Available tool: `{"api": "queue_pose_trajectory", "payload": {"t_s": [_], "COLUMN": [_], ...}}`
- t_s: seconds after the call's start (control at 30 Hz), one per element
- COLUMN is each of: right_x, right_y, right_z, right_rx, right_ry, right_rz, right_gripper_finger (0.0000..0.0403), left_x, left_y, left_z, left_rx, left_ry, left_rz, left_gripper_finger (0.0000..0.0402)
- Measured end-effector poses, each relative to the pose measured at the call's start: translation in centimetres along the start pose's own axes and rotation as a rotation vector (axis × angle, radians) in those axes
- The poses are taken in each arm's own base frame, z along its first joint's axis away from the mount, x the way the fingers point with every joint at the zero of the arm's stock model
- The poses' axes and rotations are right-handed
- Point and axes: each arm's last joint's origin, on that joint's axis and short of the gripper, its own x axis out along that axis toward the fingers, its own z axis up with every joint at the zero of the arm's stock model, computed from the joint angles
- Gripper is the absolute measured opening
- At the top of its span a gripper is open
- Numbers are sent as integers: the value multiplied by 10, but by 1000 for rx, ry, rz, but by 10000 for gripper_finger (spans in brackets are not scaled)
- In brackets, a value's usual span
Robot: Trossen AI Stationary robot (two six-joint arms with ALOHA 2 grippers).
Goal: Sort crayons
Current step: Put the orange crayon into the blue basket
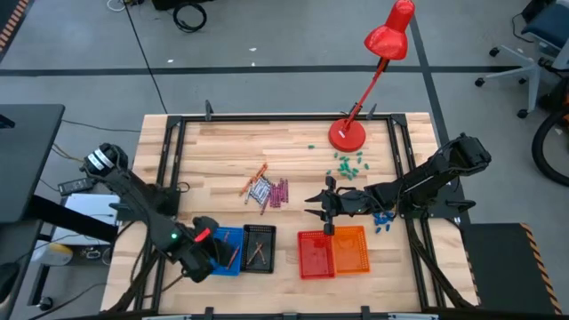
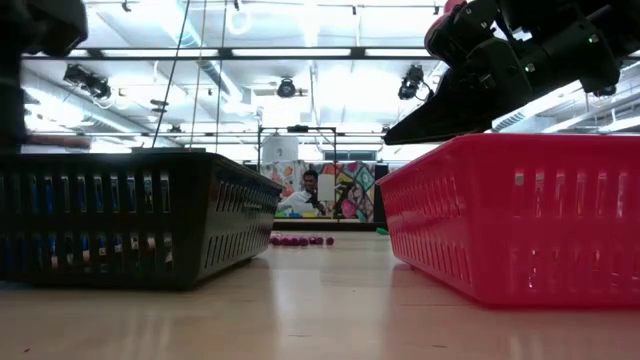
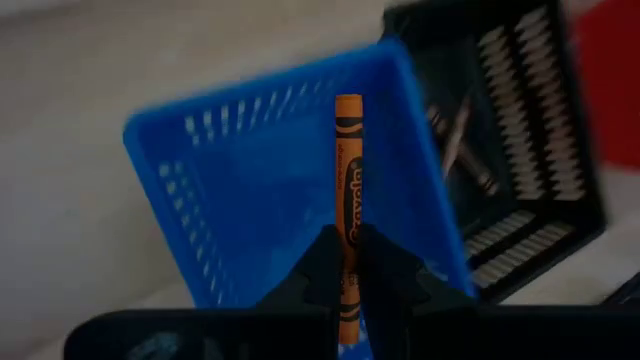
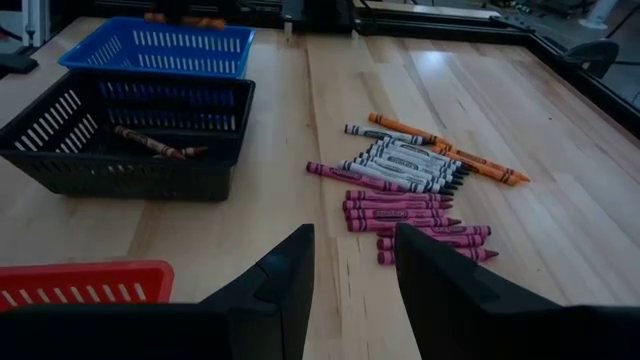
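left gripper point(image 3: 347, 262): sitting over the blue basket point(image 3: 260, 190) at the near left of the table, fingers pinched tight on an orange crayon point(image 3: 348, 190) that is lying roughly level between them, above the basket.
right gripper point(image 4: 352, 262): hovering near the middle of the table, just beyond the red basket point(image 1: 315, 254), fingers point(image 4: 285, 275) standing apart with nothing between them, pointing toward the crayon pile.
crayons point(image 1: 267, 190): lying loose on the wooden table point(image 1: 222, 151) left of centre; orange ones at the far edge of the pile, grey-white ones in the middle, magenta ones on the right and near side, packed side by side and touching.
black basket point(image 1: 259, 246): sitting just right of the blue basket, holding a couple of brown crayons point(image 4: 150, 144).
orange basket point(image 1: 349, 248): sitting against the right side of the red basket.
red lamp point(image 1: 378, 62): standing at the far edge of the table.
green bits point(image 1: 347, 164): lying scattered near the lamp's base.
person point(image 2: 308, 192): showing small in the room beyond the table in the low view.
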Motion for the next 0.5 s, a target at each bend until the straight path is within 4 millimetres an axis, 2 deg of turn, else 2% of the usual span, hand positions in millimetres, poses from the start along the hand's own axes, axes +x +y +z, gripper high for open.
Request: {"api": "queue_pose_trajectory", "payload": {"t_s": [0.13,0.3,0.5], "right_x": [0,0,0], "right_y": [0,0,0], "right_z": [0,0,0], "right_rx": [0,0,0], "right_ry": [1,0,1], "right_rz": [0,0,0], "right_gripper_finger": [144,144,144], "left_x": [8,11,12], "left_y": [-6,-13,-13], "left_z": [-3,3,5], "left_rx": [1,-3,-7], "left_ry": [57,69,74], "left_rz": [61,68,73], "left_gripper_finger": [29,30,60]}}
